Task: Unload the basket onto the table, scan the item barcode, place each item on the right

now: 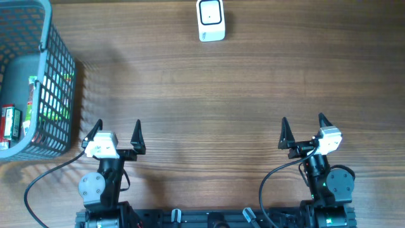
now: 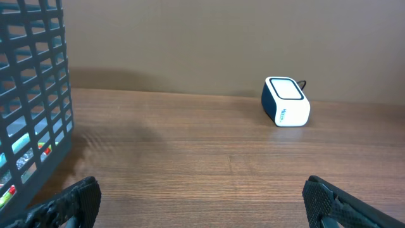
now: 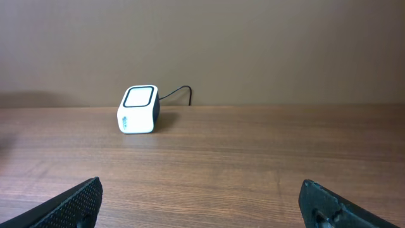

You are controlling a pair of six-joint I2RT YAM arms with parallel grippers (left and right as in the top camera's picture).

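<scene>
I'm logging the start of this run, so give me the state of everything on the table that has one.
left gripper, open, empty.
right gripper, open, empty.
scanner, standing at the far edge, window up, untouched.
basket, upright at the left, holding packets.

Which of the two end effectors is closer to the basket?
The left end effector: its tips stand right beside the mesh wall of the grey basket. The right end effector is on the opposite side, well away from it.

Left pincer [image 1: 118, 125], right pincer [image 1: 303, 119] — both agape
</scene>
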